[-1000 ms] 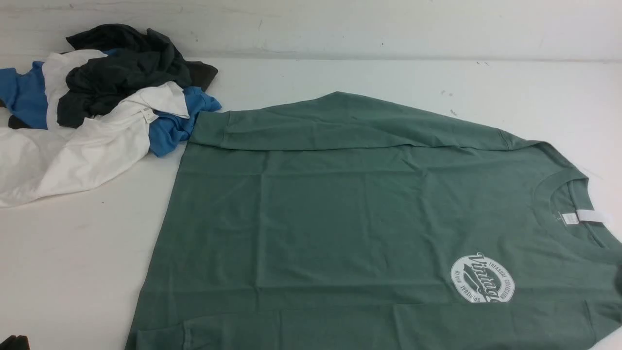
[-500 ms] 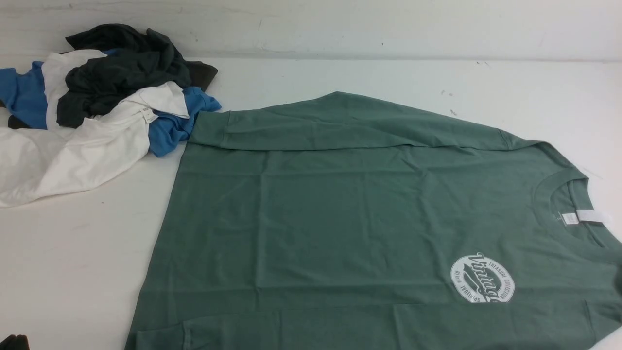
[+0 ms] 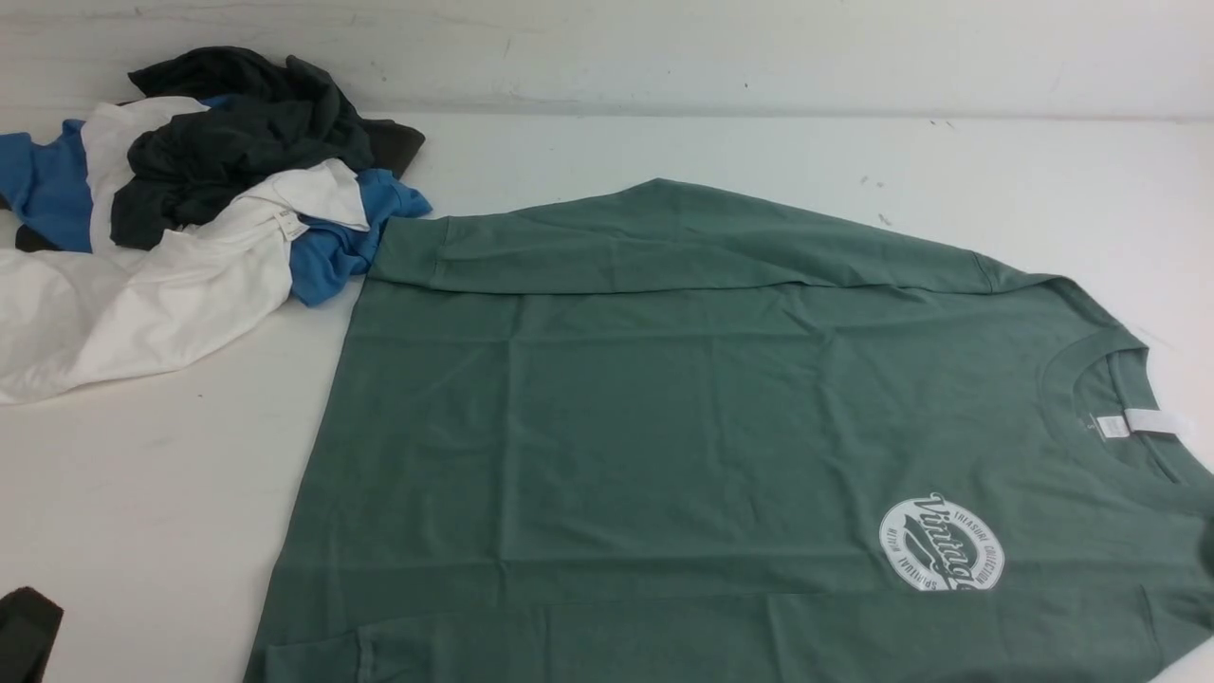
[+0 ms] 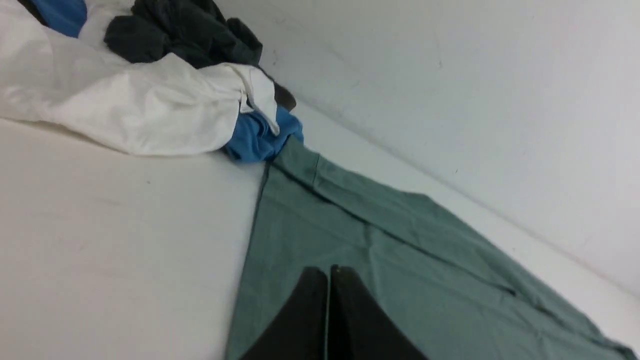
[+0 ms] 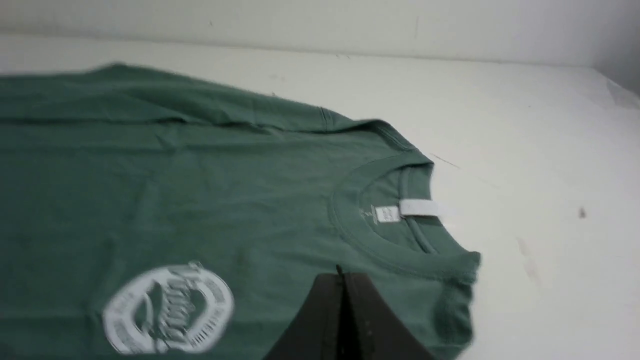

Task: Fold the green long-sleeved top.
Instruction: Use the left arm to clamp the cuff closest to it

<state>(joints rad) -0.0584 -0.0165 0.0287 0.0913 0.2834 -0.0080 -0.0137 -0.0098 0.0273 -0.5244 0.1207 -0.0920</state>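
Note:
The green long-sleeved top (image 3: 664,427) lies flat on the white table, chest up, with its neck to the right and its hem to the left. Its far sleeve is folded along the far edge. The round white logo (image 3: 941,544) and the white neck label (image 3: 1129,424) both show. My left gripper (image 4: 328,271) is shut and hangs over the bare table, left of the top's hem. My right gripper (image 5: 342,274) is shut at the near side of the top (image 5: 175,190), outside the front view. No cloth shows between either pair of fingers.
A heap of blue, white and dark grey garments (image 3: 190,209) sits at the far left and touches the top's far left corner. A wall runs along the table's far edge. A dark part of my left arm (image 3: 27,631) shows at the near left corner.
The dark part of my left arm has come further into the front view's near left corner. The top and the garment heap have not moved.

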